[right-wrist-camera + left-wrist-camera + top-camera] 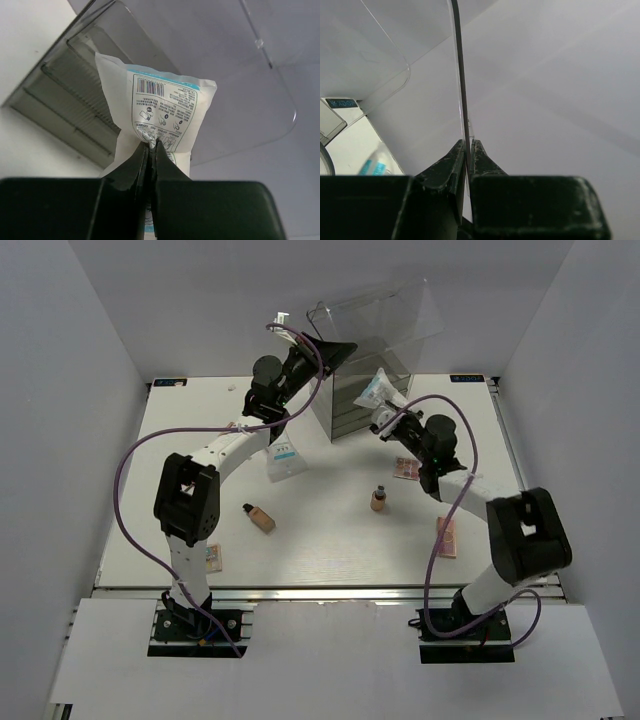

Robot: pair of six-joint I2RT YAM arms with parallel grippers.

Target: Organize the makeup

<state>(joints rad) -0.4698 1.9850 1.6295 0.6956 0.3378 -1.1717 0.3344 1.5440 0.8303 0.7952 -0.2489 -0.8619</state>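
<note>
My right gripper (388, 412) is shut on a white soft packet with blue print (379, 390) and holds it up beside the clear acrylic box (350, 405). In the right wrist view the packet (160, 105) hangs pinched in the gripper (152, 145). My left gripper (335, 348) is shut on the edge of the box's clear lid (385, 312) and holds it raised; the lid edge (461, 75) runs between the gripper (468, 145). A second packet (285, 458) lies on the table. One tan bottle (260, 518) lies flat and another (378, 500) stands upright. Pink palettes (406, 468) (446, 536) (213, 558) lie scattered.
The box's drawers (60, 100) show at the left of the right wrist view, the open lid (240, 100) above. White walls enclose the table on three sides. Purple cables loop off both arms over the table.
</note>
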